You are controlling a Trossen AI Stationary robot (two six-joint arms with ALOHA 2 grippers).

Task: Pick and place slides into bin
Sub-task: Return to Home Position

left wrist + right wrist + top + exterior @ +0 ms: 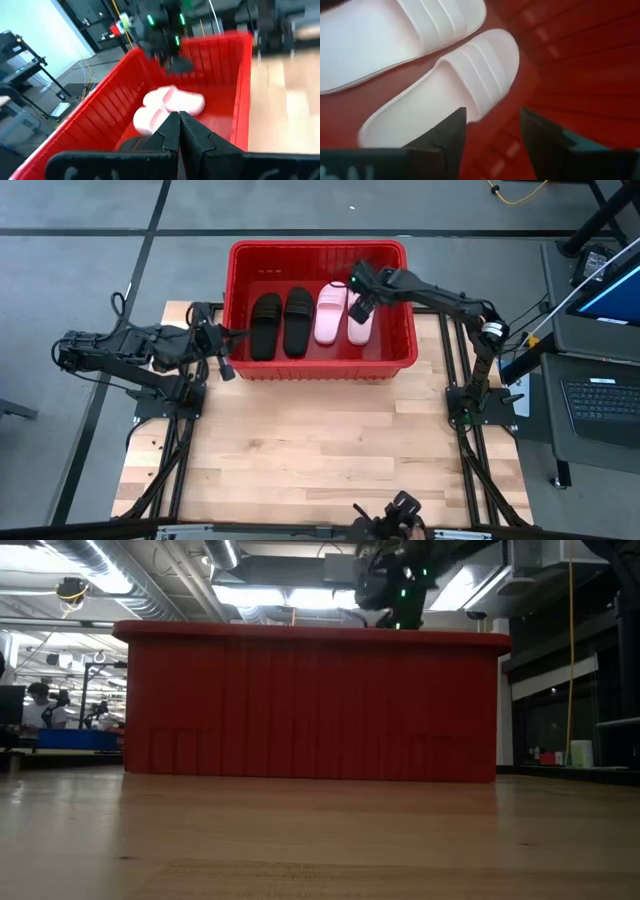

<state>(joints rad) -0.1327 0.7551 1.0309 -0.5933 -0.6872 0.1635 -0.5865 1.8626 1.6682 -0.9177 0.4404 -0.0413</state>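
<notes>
The red bin point(318, 370) stands at the table's far middle; it also shows in the low view point(310, 705). Two black slides point(266, 326) point(298, 321) and two pale pink slides point(329, 315) point(360, 332) lie side by side, soles down, on its floor. My right gripper point(362, 305) is open and empty above the rightmost pink slide point(445, 85). In the low view it point(392, 595) stands above the bin's rim. My left gripper point(226, 362) is shut and empty above the bin's left wall, pointing at the bin point(179, 125).
Bare wooden tabletop point(320, 450) lies between the bin and the near edge. The arm bases stand at the table's left point(165, 395) and right point(470, 400). A desk with a laptop point(600, 395) is beyond the table's right edge.
</notes>
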